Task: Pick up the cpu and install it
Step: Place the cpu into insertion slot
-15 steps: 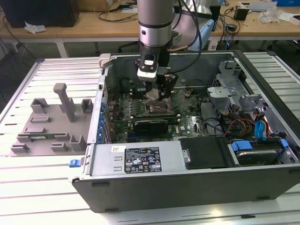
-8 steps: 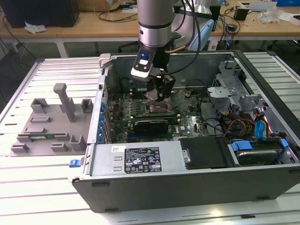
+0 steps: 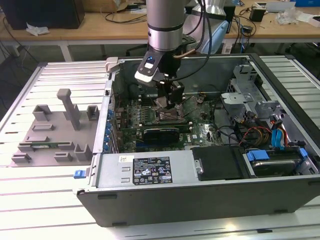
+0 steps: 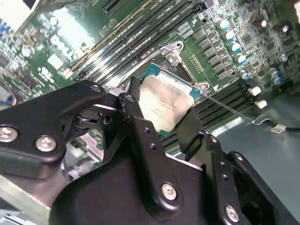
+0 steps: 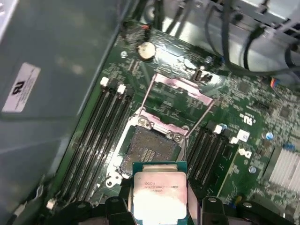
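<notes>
Second wrist view: gripper [image 4: 164, 111] clamped shut on the cpu [image 4: 164, 101], silver top, green rim; first wrist view shows it near the open motherboard socket [image 5: 147, 145].

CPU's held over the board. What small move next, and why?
Probably shift the gripper across until the cpu sits squarely over the open socket. In the first wrist view the jaws clamp the cpu's edges, it appears to overlap only the socket's near edge, and the load plate stands raised.
</notes>
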Available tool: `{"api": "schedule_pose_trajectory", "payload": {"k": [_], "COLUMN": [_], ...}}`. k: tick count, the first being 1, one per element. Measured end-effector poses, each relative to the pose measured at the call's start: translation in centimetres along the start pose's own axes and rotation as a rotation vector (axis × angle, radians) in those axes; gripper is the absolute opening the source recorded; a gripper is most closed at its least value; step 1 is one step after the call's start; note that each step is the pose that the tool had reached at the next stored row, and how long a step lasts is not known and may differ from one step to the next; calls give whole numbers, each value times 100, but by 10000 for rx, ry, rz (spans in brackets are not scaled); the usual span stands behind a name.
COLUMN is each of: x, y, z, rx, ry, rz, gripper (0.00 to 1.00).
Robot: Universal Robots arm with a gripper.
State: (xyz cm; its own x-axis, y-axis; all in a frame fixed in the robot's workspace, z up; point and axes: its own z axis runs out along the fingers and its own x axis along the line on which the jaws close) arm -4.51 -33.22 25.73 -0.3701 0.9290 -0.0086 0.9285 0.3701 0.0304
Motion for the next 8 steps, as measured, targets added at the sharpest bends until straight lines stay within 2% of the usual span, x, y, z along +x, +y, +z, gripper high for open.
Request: {"api": "schedule_pose_trajectory", "payload": {"k": [2, 8], "x": [0, 0], "y": [0, -1], "z": [14, 43], "rx": [6, 18], "ry": [-23, -61], "rz": [751, 2001], "gripper": [55, 55]}}
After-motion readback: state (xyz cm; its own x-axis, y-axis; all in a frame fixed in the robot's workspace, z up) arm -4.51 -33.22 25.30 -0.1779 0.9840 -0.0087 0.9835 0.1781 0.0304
